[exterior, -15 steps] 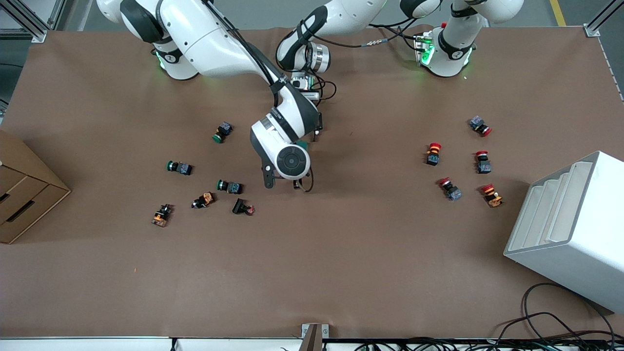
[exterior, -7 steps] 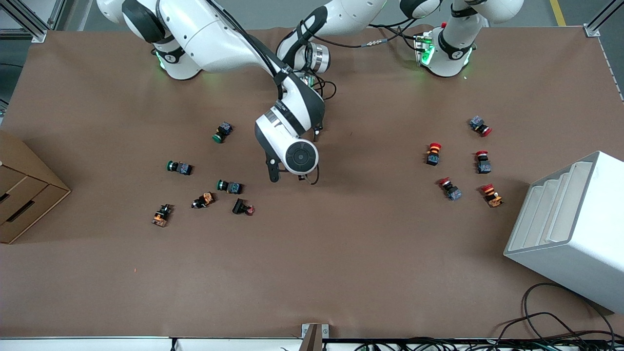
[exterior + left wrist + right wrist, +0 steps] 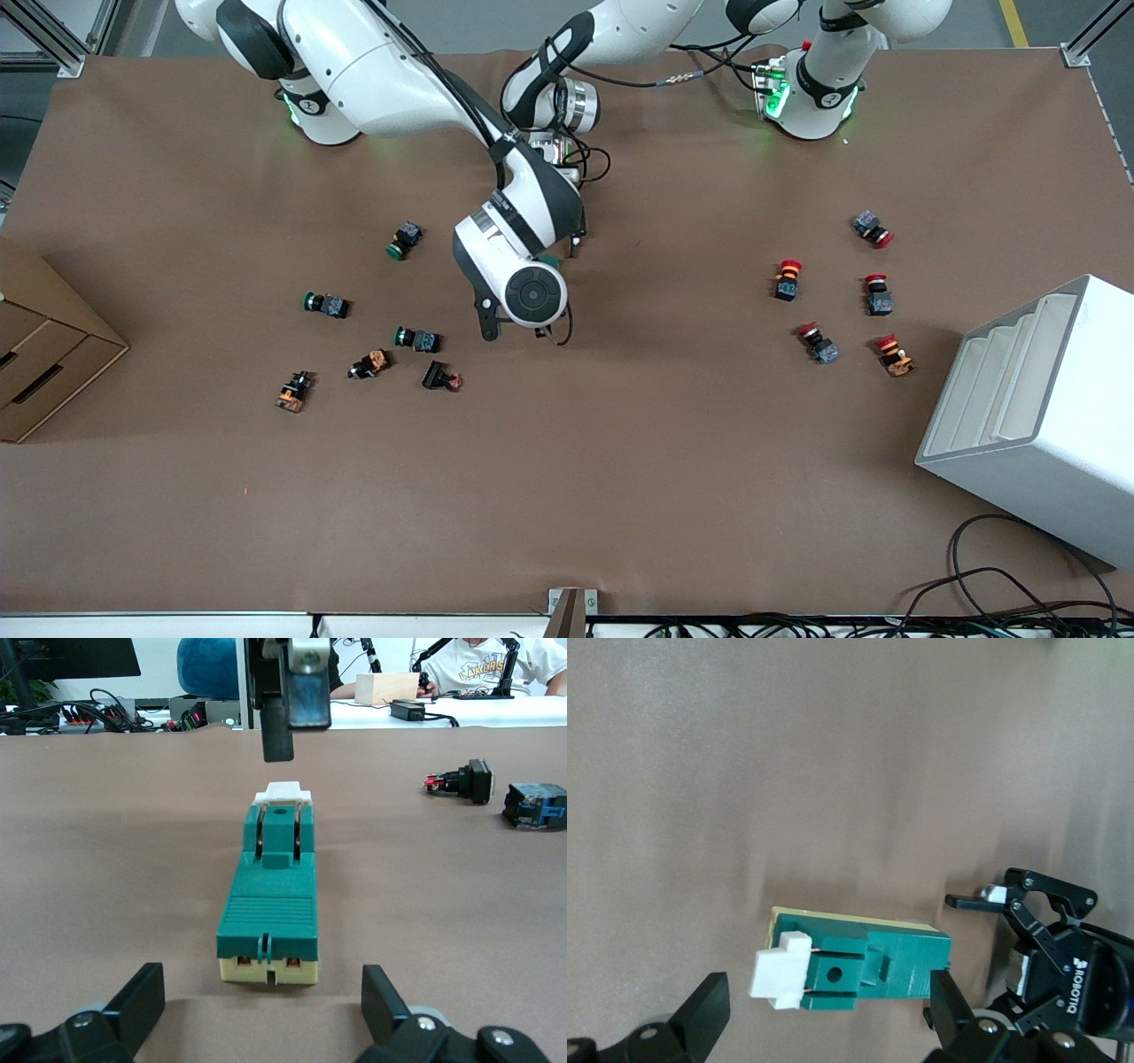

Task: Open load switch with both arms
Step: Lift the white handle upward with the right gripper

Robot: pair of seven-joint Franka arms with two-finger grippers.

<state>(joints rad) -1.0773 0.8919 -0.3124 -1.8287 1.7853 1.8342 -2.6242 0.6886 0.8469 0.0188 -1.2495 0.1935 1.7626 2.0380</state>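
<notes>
The load switch (image 3: 551, 262) lies flat on the brown table near its middle, mostly hidden under the right arm's wrist in the front view. It is a dark-green block (image 3: 270, 895) on a cream base, and its white tab (image 3: 282, 794) is at the end nearer the front camera. My left gripper (image 3: 263, 1005) is open, low at the block's cream end, not touching it. My right gripper (image 3: 826, 1014) is open above the switch (image 3: 877, 970), with a finger toward either end of the block and clear of it.
Green-capped and orange push buttons (image 3: 416, 338) lie scattered toward the right arm's end, and red-capped ones (image 3: 787, 278) toward the left arm's end. A cardboard box (image 3: 40, 346) and a white slotted rack (image 3: 1036, 416) stand at the table's two ends.
Half a second ago the right arm's wrist stood a little toward the left arm's end; it has swung back to where it was a second ago. The switch and left arm have not moved.
</notes>
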